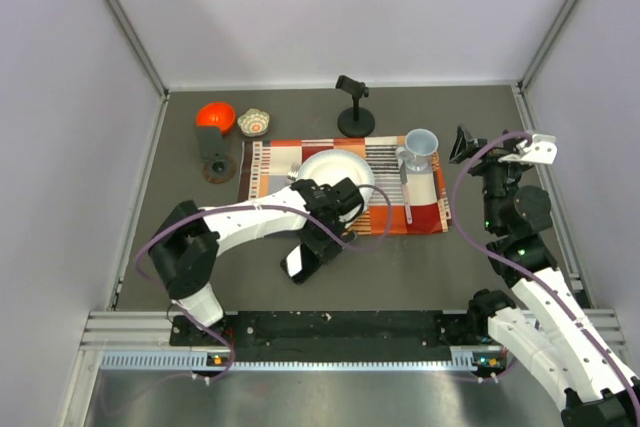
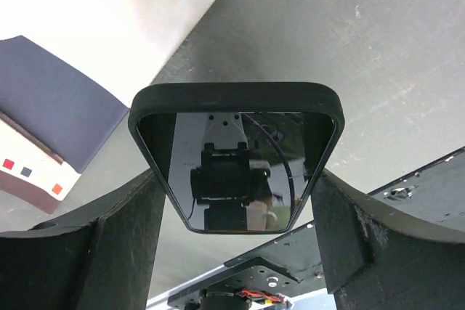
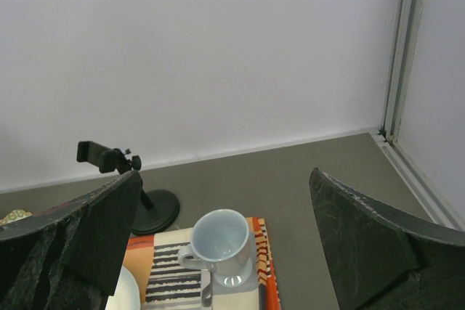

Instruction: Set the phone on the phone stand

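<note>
I'm gripping the phone point(image 1: 299, 262) edgewise in the left gripper point(image 2: 237, 179) for lifting | phone stand point(image 1: 215, 157) sitting at twelve o'clock | right gripper point(image 3: 224, 179) gaping, unused

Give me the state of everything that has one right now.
phone: clamped by its sides in the left jaws, off the stand
phone stand: upright, empty
left gripper: shut on the phone
right gripper: open, holding nothing
mug: upright, empty

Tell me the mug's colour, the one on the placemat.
The mug is pale bluish white; the right wrist view shows it best.
</note>
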{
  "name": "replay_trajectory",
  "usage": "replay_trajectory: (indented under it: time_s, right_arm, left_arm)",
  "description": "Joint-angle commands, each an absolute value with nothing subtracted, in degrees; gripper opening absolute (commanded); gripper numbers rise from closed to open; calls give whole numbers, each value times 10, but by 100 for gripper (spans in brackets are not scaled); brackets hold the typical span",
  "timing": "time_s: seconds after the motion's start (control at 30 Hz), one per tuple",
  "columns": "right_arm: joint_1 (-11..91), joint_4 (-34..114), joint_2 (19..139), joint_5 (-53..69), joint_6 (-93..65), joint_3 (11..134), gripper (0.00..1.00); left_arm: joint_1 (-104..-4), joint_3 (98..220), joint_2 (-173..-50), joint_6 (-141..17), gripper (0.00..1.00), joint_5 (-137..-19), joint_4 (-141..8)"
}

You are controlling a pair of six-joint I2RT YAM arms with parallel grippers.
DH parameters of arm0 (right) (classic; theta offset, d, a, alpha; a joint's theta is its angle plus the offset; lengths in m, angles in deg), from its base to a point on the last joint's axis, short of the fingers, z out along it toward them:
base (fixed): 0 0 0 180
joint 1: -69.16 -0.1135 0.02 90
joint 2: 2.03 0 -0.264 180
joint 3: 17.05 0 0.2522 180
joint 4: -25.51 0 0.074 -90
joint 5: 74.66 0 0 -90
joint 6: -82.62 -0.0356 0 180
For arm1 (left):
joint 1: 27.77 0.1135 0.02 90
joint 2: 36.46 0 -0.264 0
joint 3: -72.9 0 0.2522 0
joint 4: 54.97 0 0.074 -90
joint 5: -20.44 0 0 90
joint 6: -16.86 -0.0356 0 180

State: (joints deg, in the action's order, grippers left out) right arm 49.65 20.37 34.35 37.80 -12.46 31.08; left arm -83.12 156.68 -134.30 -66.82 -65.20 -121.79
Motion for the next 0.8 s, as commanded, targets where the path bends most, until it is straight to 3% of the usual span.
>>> replay_trajectory:
  time_s: [0.0, 0.27, 0.4, 0.5, 0.67, 0.77]
  right_arm:
    - [488, 176, 336, 381, -121, 307, 99]
    - [487, 175, 337, 381, -121, 306, 99]
    - [487, 173, 338, 378, -125, 306, 99]
    - [487, 176, 336, 378, -125, 307, 99]
    - [487, 176, 334, 381, -122, 306, 99]
    - [485, 174, 334, 387, -118, 305, 99]
  left_arm:
    - [-835, 1557, -1260, -641, 0, -604, -1179]
    - [-821, 1548, -1125, -562, 0, -405, -1118]
    - [-754, 1543, -1042, -521, 0, -306, -1079]
    - [-666, 1512, -979, -502, 0, -306, -996]
    - [-550, 1421, -922, -606, 0, -328, -712]
    - [-467, 1455, -963, -620, 0, -340, -729]
